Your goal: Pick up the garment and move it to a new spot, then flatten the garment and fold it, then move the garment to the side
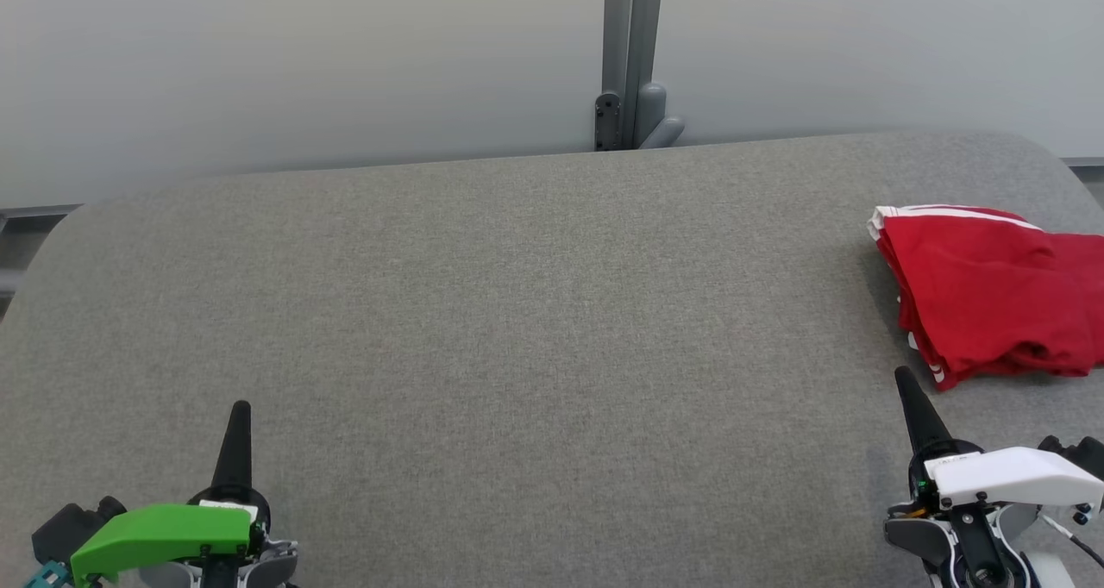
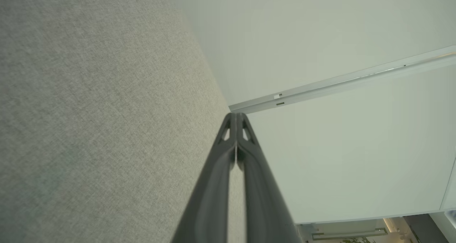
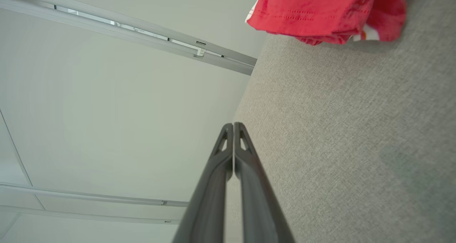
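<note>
At the lower left of the head view, the left gripper [image 1: 240,414] sits low over the table [image 1: 517,312]. Its two dark fingers are pressed together into a single spike that points away from the robot. A green cover [image 1: 164,532] sits on the wrist behind it. The left wrist view shows the same state: the fingertips meet with no gap, and nothing is caught between them. In that view the grey cloth of the table runs along one side of the fingers and a pale wall [image 1: 302,71] along the other.

The table is covered in grey woven fabric, and its far corners are rounded. Behind its far edge, about at the centre, a grey post [image 1: 632,45] rises against the wall, with a small bracket at its foot.

Further right, at the lower right, is the right gripper [image 1: 903,379]. It is likewise closed to one point and holds nothing. A white cover [image 1: 1009,476] caps its wrist. Its tip is near the closest corner of the garment [image 1: 992,295] but apart from it.

The garment is red with white stripes along its edges. It lies folded in a layered pile at the far right of the table, where the picture's right edge cuts it off. In the right wrist view its stitched hem and stacked layers rest on the cloth ahead of the closed fingers, with a stretch of table between them.
</note>
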Available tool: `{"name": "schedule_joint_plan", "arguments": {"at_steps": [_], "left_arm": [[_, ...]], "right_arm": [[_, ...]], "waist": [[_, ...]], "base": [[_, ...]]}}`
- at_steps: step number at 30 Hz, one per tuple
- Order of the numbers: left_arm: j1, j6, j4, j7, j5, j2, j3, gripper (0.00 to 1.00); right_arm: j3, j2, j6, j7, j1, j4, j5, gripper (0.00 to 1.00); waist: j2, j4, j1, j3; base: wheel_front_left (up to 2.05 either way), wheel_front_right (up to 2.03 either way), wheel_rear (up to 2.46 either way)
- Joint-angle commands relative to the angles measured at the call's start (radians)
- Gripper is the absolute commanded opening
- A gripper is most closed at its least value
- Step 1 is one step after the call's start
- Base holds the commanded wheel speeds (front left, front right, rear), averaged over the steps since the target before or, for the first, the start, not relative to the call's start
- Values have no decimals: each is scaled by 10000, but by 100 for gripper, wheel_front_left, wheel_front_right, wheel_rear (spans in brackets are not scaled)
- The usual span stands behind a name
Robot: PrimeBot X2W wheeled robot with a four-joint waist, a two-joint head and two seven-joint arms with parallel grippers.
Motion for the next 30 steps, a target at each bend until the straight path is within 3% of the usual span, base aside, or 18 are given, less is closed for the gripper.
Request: {"name": "schedule_joint_plan", "arguments": {"at_steps": [1,30], "left_arm": [[-225,-41,-90,71,-211,61,48,0],[-575,-93,-161,633,-2435,74,248,0]], "right_arm": [[-29,-66,4,76,-200,-23,248,0],[-59,-83,4,638,-510,37,2649,0]], "waist": [[0,-6,0,6],[0,-129,0,126]], "base": [[0,0,0],[0,0,0]]}}
